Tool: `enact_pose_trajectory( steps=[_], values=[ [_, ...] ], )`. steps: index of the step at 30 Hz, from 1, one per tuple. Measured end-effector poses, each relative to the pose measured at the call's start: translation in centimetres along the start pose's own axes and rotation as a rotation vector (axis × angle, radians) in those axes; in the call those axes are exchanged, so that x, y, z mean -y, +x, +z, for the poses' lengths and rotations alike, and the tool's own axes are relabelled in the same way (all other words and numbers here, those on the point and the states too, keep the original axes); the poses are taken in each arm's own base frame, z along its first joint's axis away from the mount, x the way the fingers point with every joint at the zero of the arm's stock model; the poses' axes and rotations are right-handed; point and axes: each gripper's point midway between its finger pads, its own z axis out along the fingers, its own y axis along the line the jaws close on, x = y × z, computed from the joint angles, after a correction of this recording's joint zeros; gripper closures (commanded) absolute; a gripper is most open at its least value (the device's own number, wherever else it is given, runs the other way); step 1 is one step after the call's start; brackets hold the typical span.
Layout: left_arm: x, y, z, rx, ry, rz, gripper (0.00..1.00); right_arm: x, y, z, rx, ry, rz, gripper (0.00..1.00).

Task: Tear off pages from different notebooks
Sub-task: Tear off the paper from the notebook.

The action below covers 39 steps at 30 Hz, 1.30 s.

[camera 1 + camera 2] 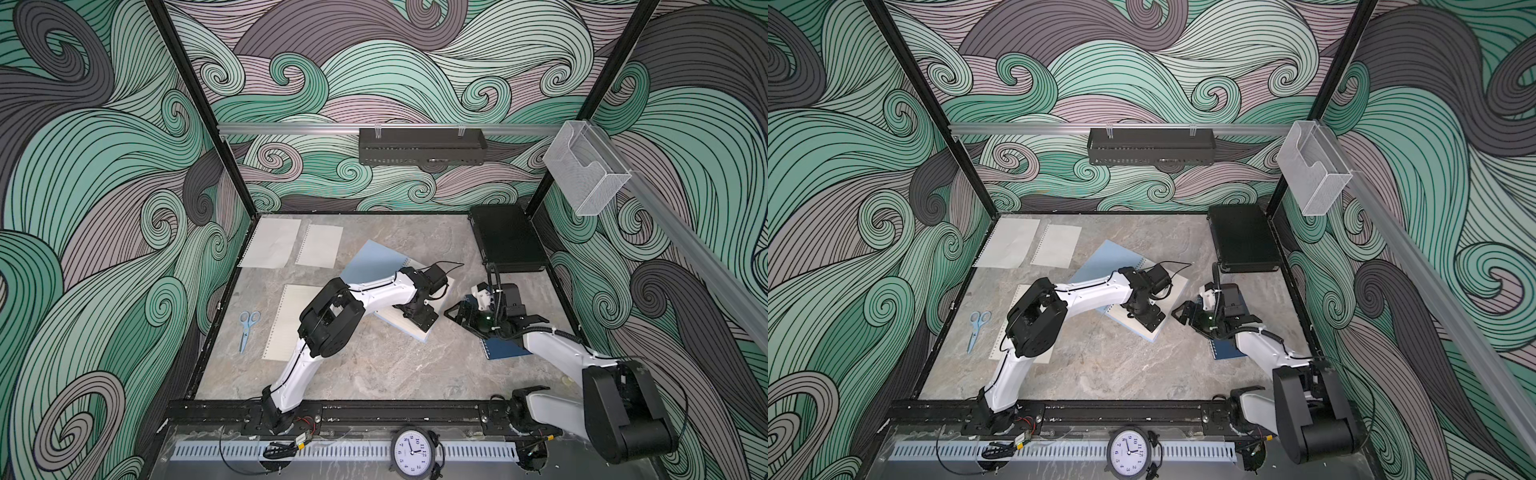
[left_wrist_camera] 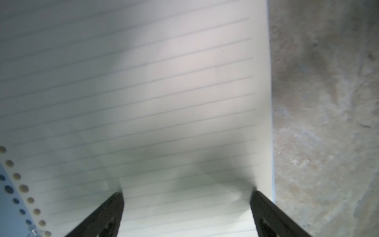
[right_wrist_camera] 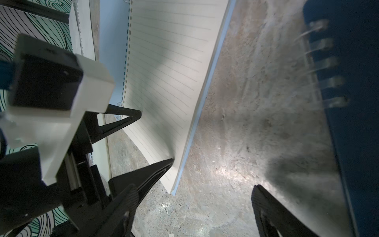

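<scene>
An open notebook lies mid-table, its light blue cover point(image 1: 374, 262) folded back and a cream lined page point(image 1: 405, 328) on top. My left gripper point(image 1: 417, 322) points down onto that page. In the left wrist view it point(image 2: 187, 197) is open, both fingertips at the lined sheet point(image 2: 143, 82) near its free edge, nothing between them. My right gripper point(image 1: 461, 322) hangs open over bare table point(image 3: 225, 143) between the lined notebook point(image 3: 174, 71) and the dark navy notebook point(image 1: 509, 349). Three loose pages lie at the left point(image 1: 272, 247), point(image 1: 320, 245), point(image 1: 286, 328).
Light blue scissors point(image 1: 248, 330) lie near the left wall. A flat black case point(image 1: 509, 239) fills the back right corner. A black tray point(image 1: 422, 145) and a clear holder point(image 1: 582, 166) hang on the wall rails. Bare table lies in front of the notebooks.
</scene>
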Motion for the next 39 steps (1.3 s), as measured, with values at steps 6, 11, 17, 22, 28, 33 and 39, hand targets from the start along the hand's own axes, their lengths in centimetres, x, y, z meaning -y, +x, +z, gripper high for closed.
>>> enact_pose_trajectory(
  steps=[6, 11, 17, 22, 28, 33, 39],
  values=[
    [0.8, 0.6, 0.3, 0.015, 0.001, 0.002, 0.29, 0.2, 0.7, 0.5, -0.006, 0.007, 0.013, 0.12],
    [0.9, 0.9, 0.5, 0.027, 0.002, -0.005, 0.41, 0.0, 0.5, 0.5, 0.003, 0.003, 0.009, 0.12],
    [1.0, 1.0, 0.6, 0.032, 0.006, -0.005, 0.51, -0.2, 0.6, 1.1, -0.002, -0.004, 0.009, 0.12],
    [1.0, 1.1, 1.0, 0.028, 0.005, -0.010, 0.70, -0.4, 0.5, 1.5, -0.003, -0.011, 0.011, 0.12],
    [0.4, 1.1, 1.3, 0.028, 0.009, -0.032, 0.88, -0.3, 0.5, 2.0, -0.008, -0.015, 0.023, 0.13],
    [0.1, 1.2, 1.3, 0.030, 0.014, -0.045, 0.93, -0.6, 0.1, 2.2, 0.004, -0.027, 0.034, 0.14],
    [0.1, 1.2, 1.4, 0.031, 0.020, -0.053, 1.00, -1.4, -0.2, 2.4, 0.017, -0.060, 0.042, 0.15]
  ],
)
